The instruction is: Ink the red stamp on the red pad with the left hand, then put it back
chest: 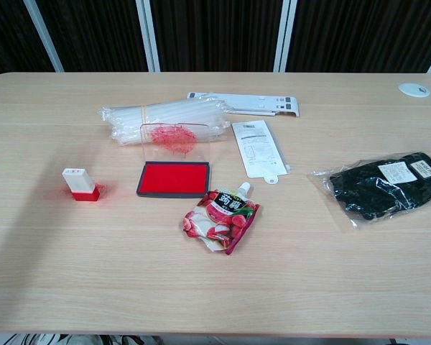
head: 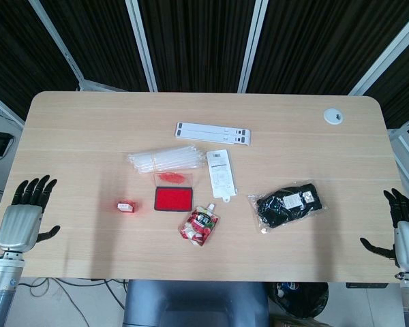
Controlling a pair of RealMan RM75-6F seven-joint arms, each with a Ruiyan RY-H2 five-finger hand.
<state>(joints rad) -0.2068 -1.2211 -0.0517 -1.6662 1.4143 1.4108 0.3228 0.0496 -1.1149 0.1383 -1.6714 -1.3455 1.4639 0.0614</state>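
Observation:
The red stamp (head: 125,206) (chest: 80,184), white on top with a red base, stands on the table left of the pad. The red ink pad (head: 173,199) (chest: 174,178) lies open, its clear lid (chest: 175,138) raised behind it with red smears. My left hand (head: 25,216) hovers open at the table's left edge, well left of the stamp, holding nothing. At the right edge my right hand (head: 403,228) also hovers open with fingers spread. Neither hand shows in the chest view.
A red fruit pouch (head: 200,225) (chest: 221,219) lies just in front of the pad. Behind it are a bag of clear tubes (head: 166,161) (chest: 165,117), a white card (head: 221,173) and a white strip (head: 213,133). A black bagged item (head: 288,204) (chest: 385,184) sits right.

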